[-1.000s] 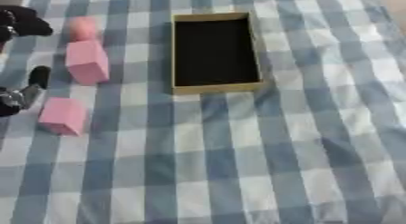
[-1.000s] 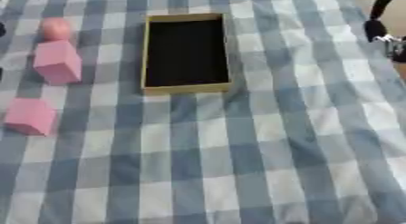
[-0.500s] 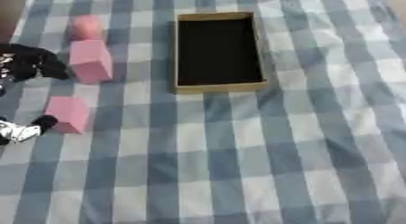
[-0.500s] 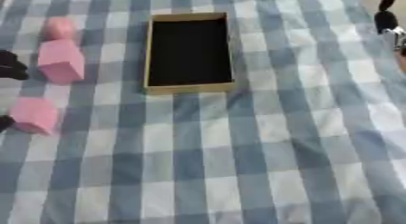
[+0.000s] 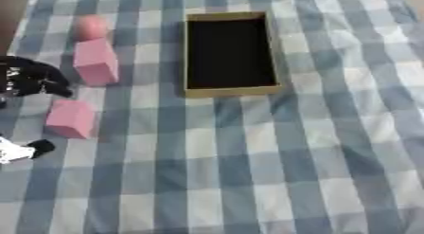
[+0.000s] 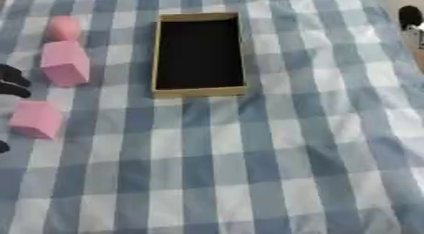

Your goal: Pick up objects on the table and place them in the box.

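Left hand (image 5: 31,81) — spread beside pink block (image 5: 70,118)

Left hand (image 5: 29,79) at the left edge, beside two pink blocks (image 5: 95,61) (image 5: 71,118); pink ball (image 5: 91,26) beyond them; box (image 5: 228,88) on the checked cloth (image 5: 314,148)

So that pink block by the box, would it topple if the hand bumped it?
Probably not. The pink block is a squat cube on a soft, wrinkled cloth, so a sideways nudge would more likely slide it. Its flat faces suggest it won't roll. It looks rigid, perhaps light foam.
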{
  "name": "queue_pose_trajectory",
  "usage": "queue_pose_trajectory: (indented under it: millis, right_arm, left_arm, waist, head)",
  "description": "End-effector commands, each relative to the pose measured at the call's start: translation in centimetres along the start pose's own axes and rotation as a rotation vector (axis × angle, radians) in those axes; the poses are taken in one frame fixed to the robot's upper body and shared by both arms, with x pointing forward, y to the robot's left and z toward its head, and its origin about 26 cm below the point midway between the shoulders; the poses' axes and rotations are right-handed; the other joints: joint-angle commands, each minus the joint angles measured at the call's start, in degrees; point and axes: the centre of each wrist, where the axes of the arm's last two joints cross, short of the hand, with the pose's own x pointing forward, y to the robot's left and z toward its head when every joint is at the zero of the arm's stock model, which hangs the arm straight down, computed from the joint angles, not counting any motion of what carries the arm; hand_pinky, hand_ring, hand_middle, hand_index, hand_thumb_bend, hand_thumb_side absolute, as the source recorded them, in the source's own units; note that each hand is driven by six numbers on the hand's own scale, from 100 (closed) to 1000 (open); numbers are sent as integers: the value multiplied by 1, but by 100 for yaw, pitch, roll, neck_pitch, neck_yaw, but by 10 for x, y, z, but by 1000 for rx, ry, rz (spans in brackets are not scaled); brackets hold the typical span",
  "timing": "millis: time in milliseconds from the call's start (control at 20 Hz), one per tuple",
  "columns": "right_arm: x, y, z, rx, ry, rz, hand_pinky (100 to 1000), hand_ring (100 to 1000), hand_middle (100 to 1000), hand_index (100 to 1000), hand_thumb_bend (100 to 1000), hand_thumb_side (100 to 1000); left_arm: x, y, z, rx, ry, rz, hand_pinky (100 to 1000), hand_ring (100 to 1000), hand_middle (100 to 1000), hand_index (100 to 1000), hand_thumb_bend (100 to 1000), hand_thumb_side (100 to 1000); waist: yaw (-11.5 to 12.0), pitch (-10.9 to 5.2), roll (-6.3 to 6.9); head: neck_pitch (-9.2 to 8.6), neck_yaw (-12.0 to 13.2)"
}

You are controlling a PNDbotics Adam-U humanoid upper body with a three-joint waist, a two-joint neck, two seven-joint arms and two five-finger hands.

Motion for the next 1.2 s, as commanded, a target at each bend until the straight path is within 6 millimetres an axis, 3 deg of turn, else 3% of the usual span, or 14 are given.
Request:
queue_pose_trajectory:
  millis: [50,350,850,1200]
  right_arm:
    - [-2,-16,1,-30,-5,39,986,1000,949,673,100,100]
    - [-2,-17,0,-36,-5,41,986,1000,947,675,100,100]
    - [-1,-18,-1,-42,-9,39,983,1000,948,677,100,100]
    - [0,-19,-2,-47,-14,31,979,1000,948,677,100,100]
  left_arm:
    - [0,17,5,-6,15,-6,924,935,795,884,451,799]
    - [0,24,4,-19,70,30,923,936,800,907,439,882]
    - [2,32,2,-67,81,24,925,940,821,942,507,844]
    - [3,36,1,-96,117,-2,933,951,834,960,527,893]
  waist:
    - [7,-83,-12]
    - [0,-61,-19]
    - [-41,-24,-4]
    - [-71,2,5]
  head:
    - [31,26]
    - [31,33]
    - [31,31]
    - [-7,51]
